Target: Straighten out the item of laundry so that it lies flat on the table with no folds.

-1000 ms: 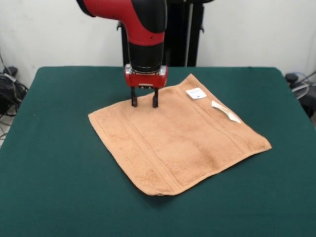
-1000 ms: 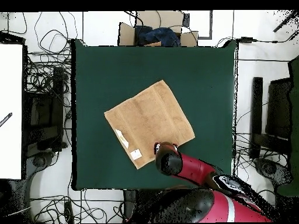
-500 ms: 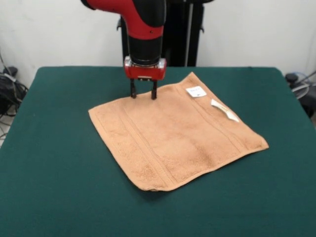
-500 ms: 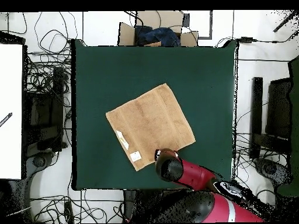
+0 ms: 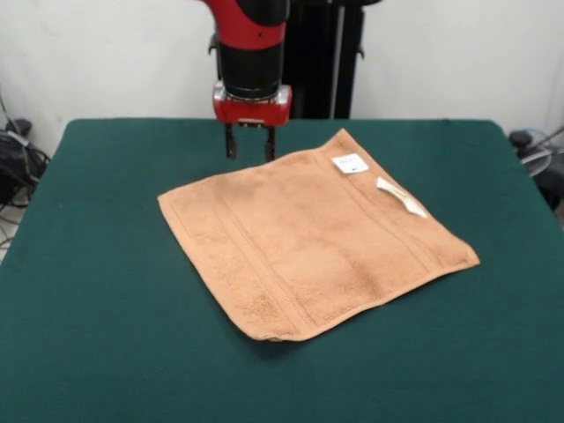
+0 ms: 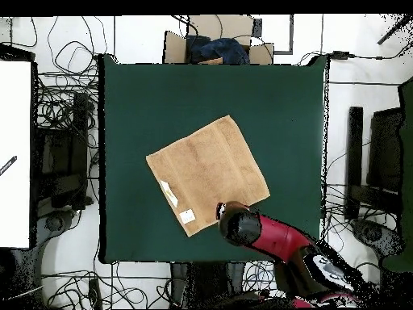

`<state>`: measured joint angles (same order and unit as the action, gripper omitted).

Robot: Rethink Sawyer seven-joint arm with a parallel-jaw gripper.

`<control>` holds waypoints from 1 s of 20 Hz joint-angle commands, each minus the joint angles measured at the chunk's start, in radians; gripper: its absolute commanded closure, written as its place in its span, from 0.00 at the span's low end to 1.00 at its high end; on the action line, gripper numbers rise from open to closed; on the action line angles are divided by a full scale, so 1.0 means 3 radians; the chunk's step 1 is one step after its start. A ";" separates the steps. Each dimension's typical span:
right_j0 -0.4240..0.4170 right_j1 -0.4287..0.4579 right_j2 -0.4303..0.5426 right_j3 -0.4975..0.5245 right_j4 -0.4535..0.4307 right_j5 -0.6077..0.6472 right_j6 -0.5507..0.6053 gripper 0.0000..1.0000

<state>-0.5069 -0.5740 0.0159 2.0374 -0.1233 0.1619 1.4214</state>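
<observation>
The peach-orange towel point(image 5: 313, 242) lies spread flat on the dark green table point(image 5: 97, 308), turned like a diamond, with two white tags point(image 5: 351, 164) on its far right edge. It also shows in the overhead view point(image 6: 206, 171). My gripper point(image 5: 249, 150) hangs open and empty several centimetres above the towel, just inside its far edge. In the overhead view the arm's wrist point(image 6: 235, 224) covers the gripper, beside the towel's lower right edge.
A black pedestal point(image 5: 326, 53) stands behind the table's far edge. Cables point(image 6: 60, 105) and boxes point(image 6: 218, 44) lie on the floor around the table point(image 6: 282, 105) in the overhead view.
My gripper has lifted off the towel's far edge and drawn back toward the pedestal, empty. The towel shifted slightly and now lies still.
</observation>
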 commanded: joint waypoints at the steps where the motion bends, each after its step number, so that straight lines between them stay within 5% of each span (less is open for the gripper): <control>1: 0.0026 -0.0340 0.0445 -0.0364 0.0257 0.0616 0.0408 0.00; 20: 0.0025 -0.0321 0.0439 -0.0697 0.0235 0.0894 0.0324 0.00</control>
